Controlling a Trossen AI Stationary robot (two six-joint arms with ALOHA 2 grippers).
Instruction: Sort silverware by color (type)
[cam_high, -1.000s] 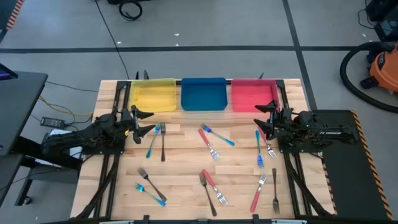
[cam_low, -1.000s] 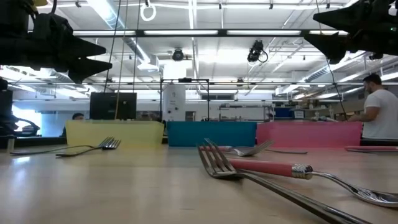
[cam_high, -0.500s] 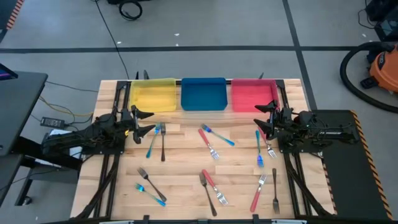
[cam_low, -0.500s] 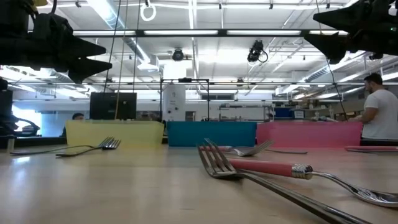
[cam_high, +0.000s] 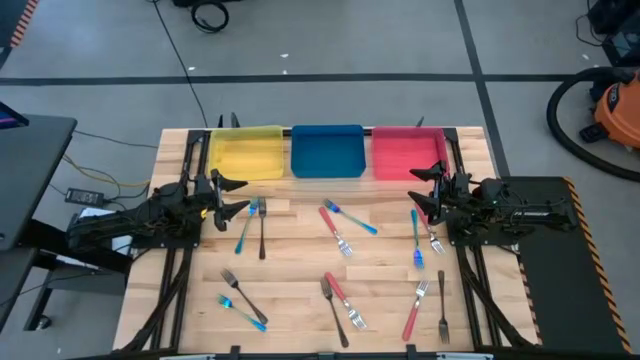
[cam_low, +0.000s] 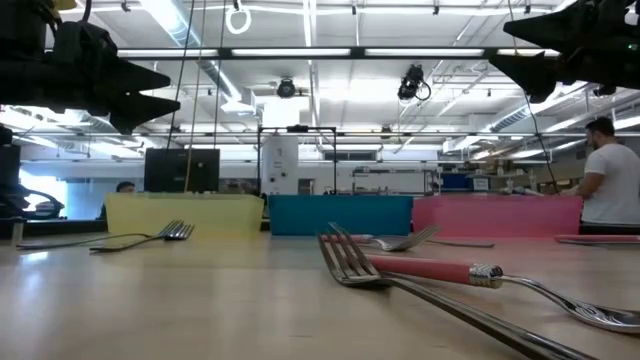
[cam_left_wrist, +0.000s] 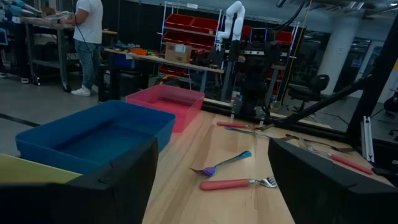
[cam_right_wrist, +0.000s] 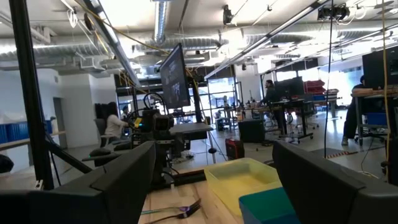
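Observation:
Small forks lie flat and scattered on the wooden table (cam_high: 300, 260): blue-handled ones (cam_high: 245, 232) (cam_high: 352, 217) (cam_high: 415, 238), red-handled ones (cam_high: 334, 230) (cam_high: 345, 300) (cam_high: 412, 318) and dark all-metal ones (cam_high: 262, 228) (cam_high: 334, 312) (cam_high: 442, 305). My left gripper (cam_high: 240, 196) hovers open at the table's left side, pointing level across it, near the forks at the left. My right gripper (cam_high: 418, 186) hovers open at the right side, facing the left one. Nothing is between either pair of fingers. The left wrist view shows a blue fork (cam_left_wrist: 224, 163) and a red fork (cam_left_wrist: 236, 183) ahead of my left gripper (cam_left_wrist: 212, 149).
Three bins stand in a row along the far edge: yellow (cam_high: 245, 152), blue (cam_high: 327, 150) and red (cam_high: 408, 155). The low view shows a red-handled fork (cam_low: 430, 270) close up. People stand in the room beyond the table (cam_low: 610, 180).

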